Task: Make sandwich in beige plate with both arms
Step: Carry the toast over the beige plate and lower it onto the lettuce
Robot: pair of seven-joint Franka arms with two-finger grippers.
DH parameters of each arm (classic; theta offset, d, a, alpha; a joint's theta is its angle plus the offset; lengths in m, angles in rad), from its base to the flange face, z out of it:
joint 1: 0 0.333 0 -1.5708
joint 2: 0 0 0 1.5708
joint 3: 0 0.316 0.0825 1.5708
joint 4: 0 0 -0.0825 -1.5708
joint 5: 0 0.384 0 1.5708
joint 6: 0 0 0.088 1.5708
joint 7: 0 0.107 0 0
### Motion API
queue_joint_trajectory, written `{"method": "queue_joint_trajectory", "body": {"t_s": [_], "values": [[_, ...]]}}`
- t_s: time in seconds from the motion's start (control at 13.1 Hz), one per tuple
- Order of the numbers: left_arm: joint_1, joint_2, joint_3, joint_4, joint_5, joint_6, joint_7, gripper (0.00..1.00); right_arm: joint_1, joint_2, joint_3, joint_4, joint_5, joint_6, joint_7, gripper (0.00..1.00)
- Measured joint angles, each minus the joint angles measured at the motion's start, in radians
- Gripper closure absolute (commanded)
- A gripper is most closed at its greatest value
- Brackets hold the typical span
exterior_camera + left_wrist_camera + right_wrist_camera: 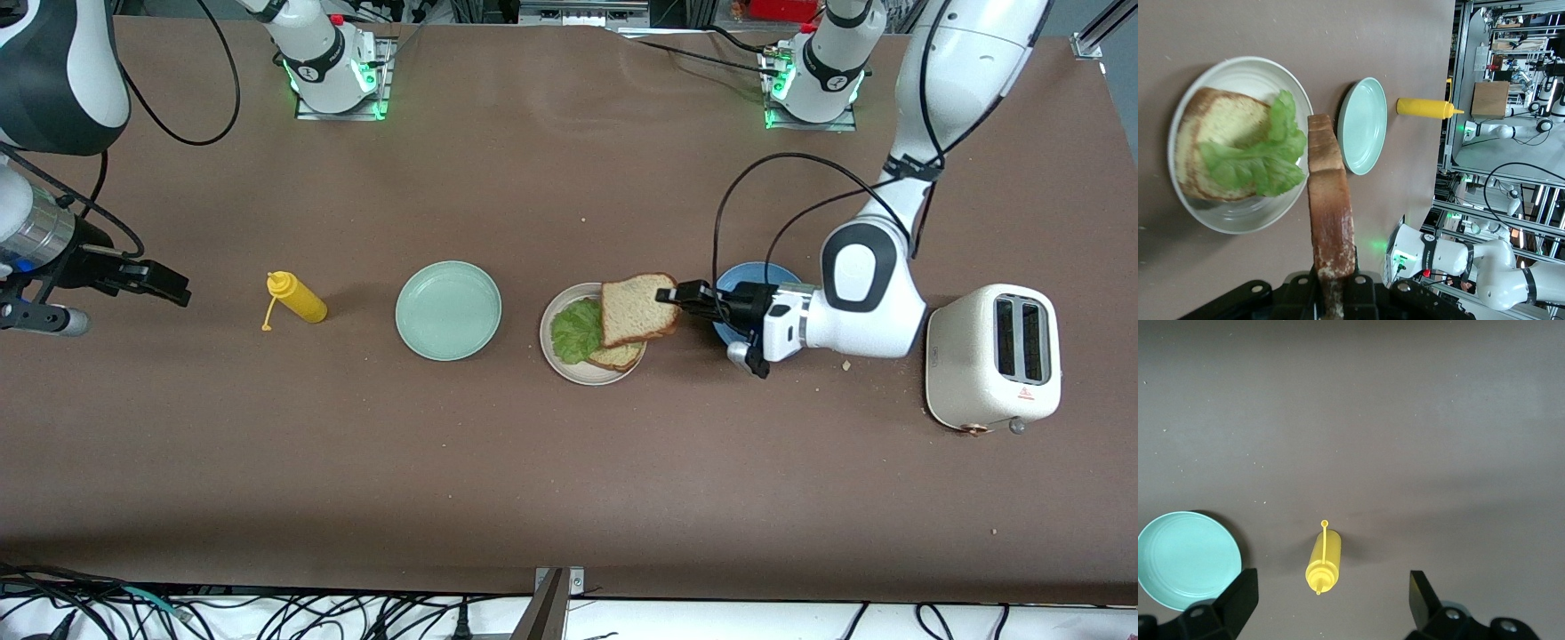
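Brown table (569,480) bears beige plate (569,366), toaster (991,356).

beige plate (569,366): bread slice (616,356) + lettuce (576,330) | second slice (636,308) (gripper-held) tilted above

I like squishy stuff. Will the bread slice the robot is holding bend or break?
Probably bends little: the bread slice, pinched at one edge by the left gripper, juts out over the beige plate without drooping. It looks light and soft, so squeezing may dent it. The crust might crumble.
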Motion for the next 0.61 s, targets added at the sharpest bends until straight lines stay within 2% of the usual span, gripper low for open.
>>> {"method": "queue_joint_trajectory", "body": {"t_s": [0.61], "values": [[-0.101,0.021,-0.004,-0.073,-0.179,0.159,0.094,1.00,0.000,0.000,0.001,0.000,0.000,0.000,0.002,0.00]]}}
